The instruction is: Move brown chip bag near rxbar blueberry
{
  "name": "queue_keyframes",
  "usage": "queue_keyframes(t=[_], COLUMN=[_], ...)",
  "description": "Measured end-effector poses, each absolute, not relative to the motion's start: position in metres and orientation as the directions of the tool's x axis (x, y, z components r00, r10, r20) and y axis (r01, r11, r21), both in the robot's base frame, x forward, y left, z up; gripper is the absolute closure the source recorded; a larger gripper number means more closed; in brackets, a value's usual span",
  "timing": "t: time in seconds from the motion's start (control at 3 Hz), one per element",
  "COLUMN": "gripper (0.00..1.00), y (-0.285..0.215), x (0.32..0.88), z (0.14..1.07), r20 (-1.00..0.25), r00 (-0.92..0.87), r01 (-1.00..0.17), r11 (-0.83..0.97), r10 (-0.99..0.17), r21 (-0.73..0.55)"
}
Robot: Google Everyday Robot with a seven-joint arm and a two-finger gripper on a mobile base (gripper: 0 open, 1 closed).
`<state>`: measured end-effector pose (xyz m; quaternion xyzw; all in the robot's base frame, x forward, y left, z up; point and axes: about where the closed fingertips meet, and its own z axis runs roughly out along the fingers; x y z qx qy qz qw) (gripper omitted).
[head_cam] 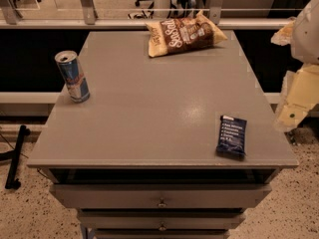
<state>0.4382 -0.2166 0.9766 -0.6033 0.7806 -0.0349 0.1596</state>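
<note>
The brown chip bag lies flat at the far edge of the grey table, right of centre, with white "Sea Salt" lettering showing. The rxbar blueberry, a small dark navy wrapper with a white top patch, lies near the table's front right corner. The two are far apart. My gripper shows as pale cream parts at the right edge of the view, beyond the table's right side, level with its middle. It holds nothing that I can see and touches neither object.
A blue-silver drink can stands upright near the table's left edge. Drawers sit below the tabletop at the front. A rail and chair legs run behind the far edge. A black stand is on the floor at left.
</note>
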Motion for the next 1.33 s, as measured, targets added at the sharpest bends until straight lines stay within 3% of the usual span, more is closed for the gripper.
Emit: queue_keyframes(t=[0.67,1.33], gripper=[0.00,0.00], y=[-0.227,-0.220], x=[0.459,0.591], z=[0.985,0.997], r20=[-0.286,-0.535], r00=[-0.213,-0.120], r01=[-0.901,-0.822], r11=[0.301,0.386], r10=[-0.934,-0.836], r21=[-0.313,-0.418])
